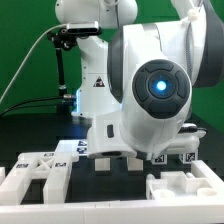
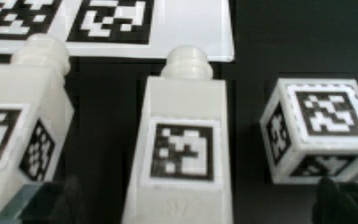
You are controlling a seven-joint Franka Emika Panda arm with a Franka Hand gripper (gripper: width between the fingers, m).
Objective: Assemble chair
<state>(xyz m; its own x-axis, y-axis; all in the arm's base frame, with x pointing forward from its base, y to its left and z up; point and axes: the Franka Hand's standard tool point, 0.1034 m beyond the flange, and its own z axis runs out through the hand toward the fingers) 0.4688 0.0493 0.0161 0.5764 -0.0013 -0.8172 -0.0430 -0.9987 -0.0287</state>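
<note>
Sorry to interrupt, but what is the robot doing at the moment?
It is partway through putting a chair together from loose white tagged parts. The arm is bent low over the black table, with its wrist camera looking down on two pegged posts lying side by side, a small tagged block beside them, and the marker board beyond. The gripper shows only as dark fingertips at the picture's edge, but it is open and holding nothing.
</note>
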